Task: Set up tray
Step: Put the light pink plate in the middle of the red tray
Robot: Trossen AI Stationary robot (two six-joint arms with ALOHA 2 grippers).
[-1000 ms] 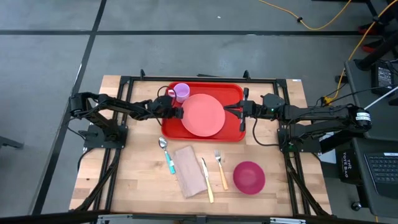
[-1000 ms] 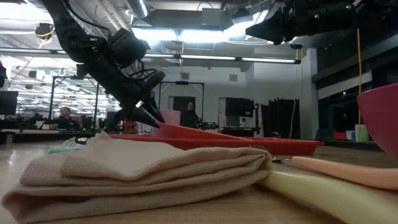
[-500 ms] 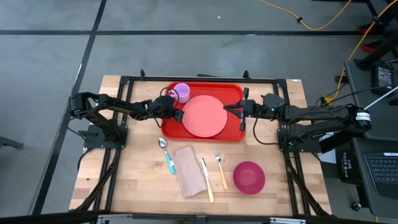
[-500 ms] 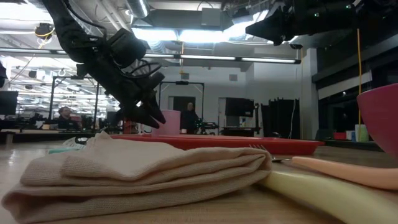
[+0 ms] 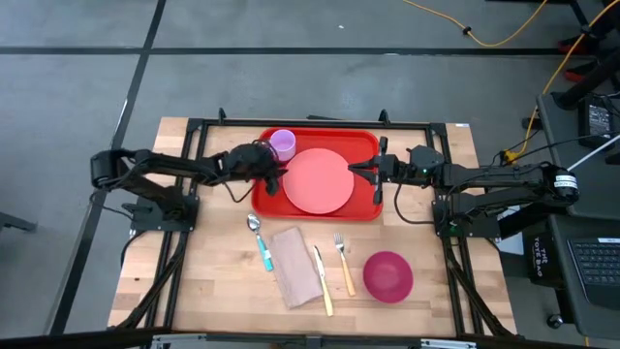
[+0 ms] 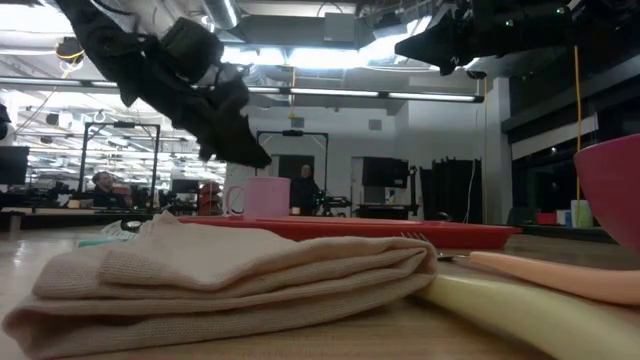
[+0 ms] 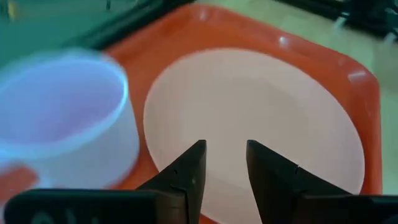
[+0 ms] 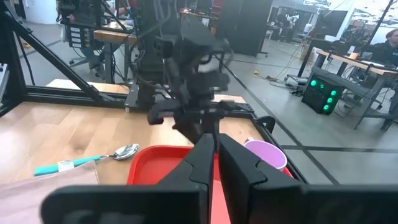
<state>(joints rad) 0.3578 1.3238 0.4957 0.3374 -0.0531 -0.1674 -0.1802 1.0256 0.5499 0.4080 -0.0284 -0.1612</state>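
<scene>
Two grippers flanked the red tray (image 5: 365, 206), which lay flat at the far middle of the table (image 5: 213, 281), carrying a pink plate (image 5: 318, 180) and a lilac cup (image 5: 283, 143). Left gripper (image 5: 272, 177) hovered over the tray's left edge, just beside the cup, its fingers (image 7: 188, 175) parted by a narrow gap above the plate and gripping nothing. Right gripper (image 5: 360, 172) hovered high above the tray's right rim, fingers nearly closed.
</scene>
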